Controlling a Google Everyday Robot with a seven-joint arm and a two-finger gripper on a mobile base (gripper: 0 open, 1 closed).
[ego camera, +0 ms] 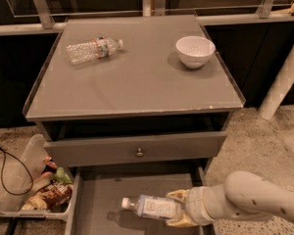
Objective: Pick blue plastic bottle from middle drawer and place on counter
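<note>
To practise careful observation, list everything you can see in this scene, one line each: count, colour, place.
counter: one, grey, centre of view.
water bottle: one, clear, lying on the counter, far left of view.
bowl: one, white, on the counter, just right of centre of view.
drawer front: one, grey with a knob, under the counter.
middle drawer: one, grey, pulled open below.
blue plastic bottle: one, pale blue, white cap, held on its side above the middle drawer.
bin: one, translucent, holding snack packets, on the floor at view left.
cable: one, black, by the bin.
gripper: one, yellowish fingers, white arm, closed on the bottle's base.
</note>
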